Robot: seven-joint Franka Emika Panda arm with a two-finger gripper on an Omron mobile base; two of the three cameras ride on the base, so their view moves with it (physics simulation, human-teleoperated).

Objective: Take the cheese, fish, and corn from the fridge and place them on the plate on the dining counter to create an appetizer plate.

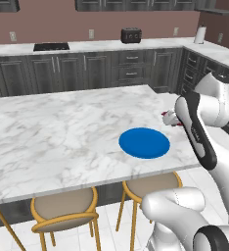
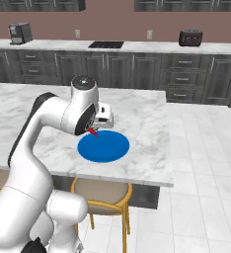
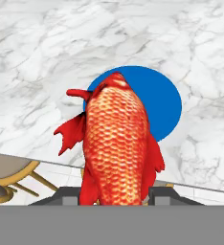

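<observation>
One fish (image 3: 116, 143) in gripper (image 3: 115, 194) above blue plate (image 3: 169, 103).

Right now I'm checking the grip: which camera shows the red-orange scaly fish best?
The hand view: the red-orange scaly fish fills its centre between the fingertips. The left base view shows a red sliver beside the arm, the right base view a red tip.

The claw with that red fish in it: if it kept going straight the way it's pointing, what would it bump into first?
Probably the blue plate: the claw points the fish down at it, with the marble counter underneath. Depth is hard to judge.
</observation>
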